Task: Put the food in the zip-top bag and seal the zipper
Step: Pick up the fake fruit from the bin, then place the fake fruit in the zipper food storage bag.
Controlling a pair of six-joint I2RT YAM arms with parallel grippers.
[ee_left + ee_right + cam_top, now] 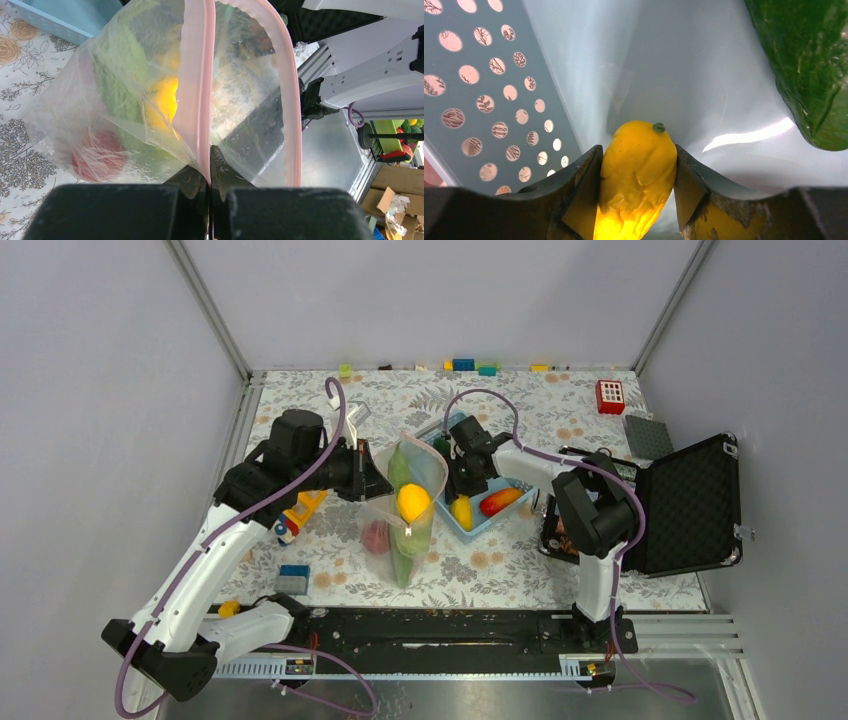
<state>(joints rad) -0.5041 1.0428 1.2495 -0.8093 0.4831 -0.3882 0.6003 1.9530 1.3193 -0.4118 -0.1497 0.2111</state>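
The clear zip-top bag (405, 515) stands open at the table's middle. It holds a yellow lemon (413, 502), green pieces and a red fruit (375, 537). My left gripper (368, 472) is shut on one side of the pink zipper (205, 90), pinched between the fingertips (197, 177). The other zipper lip (287, 75) bows away, so the mouth is open. My right gripper (462, 480) is down in the light blue basket (432, 435), shut on a yellow fruit (639, 170) with a green stem tip. A dark green cucumber (809, 65) and a red-orange fruit (500, 501) lie in the basket.
An open black foam-lined case (690, 505) stands at the right. A red block (610, 396) and a grey plate (648, 435) lie behind it. Small coloured blocks (463, 365) line the far edge. A yellow toy (300, 512) and a blue block (293, 578) lie at the left.
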